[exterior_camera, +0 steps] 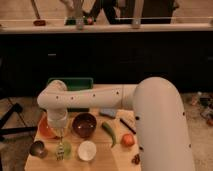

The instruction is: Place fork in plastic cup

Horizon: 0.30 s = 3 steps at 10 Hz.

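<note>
the fork (60,150) hangs tines-down at the front left of the worktop (117,159), right at the near rim of the plastic cup (65,149), the small pale green one. just above it is the hand (59,134), hanging from the white arm's wrist and reaching straight down; it is clenched on the fork's handle.

judging from this, the step in hand is lowering the fork into the cup. to do it well, the tines should be centred over the cup's mouth rather than its rim, the fork kept close to upright, and let go only once its tip is well inside. the cup looks light, so a sideways nudge could tip or slide it.

the cup is crowded. the shiny dark metal cup (37,148) stands just to its left, the white round cup (87,150) just to its right, and the dark brown bowl (84,124) and an orange bowl (46,129) sit close behind. further right lie a green chilli (110,133), an orange fruit (128,140) and a dark-handled utensil (128,125), all well clear. a green tray (80,82) sits at the back.
</note>
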Motion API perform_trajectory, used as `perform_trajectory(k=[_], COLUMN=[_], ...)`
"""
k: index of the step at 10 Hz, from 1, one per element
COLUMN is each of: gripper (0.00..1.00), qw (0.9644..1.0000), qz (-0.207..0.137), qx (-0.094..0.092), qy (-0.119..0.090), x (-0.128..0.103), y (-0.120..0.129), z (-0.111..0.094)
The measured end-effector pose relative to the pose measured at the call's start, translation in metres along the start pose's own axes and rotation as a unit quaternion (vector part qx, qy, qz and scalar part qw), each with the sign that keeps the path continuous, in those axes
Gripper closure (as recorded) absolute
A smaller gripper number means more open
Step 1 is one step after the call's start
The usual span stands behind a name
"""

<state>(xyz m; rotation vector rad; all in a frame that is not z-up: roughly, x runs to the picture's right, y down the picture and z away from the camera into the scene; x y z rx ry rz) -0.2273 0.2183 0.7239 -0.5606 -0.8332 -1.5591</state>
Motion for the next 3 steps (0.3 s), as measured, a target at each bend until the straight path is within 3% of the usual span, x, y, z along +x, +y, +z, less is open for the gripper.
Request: perform_trajectory(k=[3], gripper=[1.0], qw=[1.0], qz=[-0.003], qx=[-0.004], qy=[-0.006], x=[-0.0058], y=[-0.0005], z=[0.002])
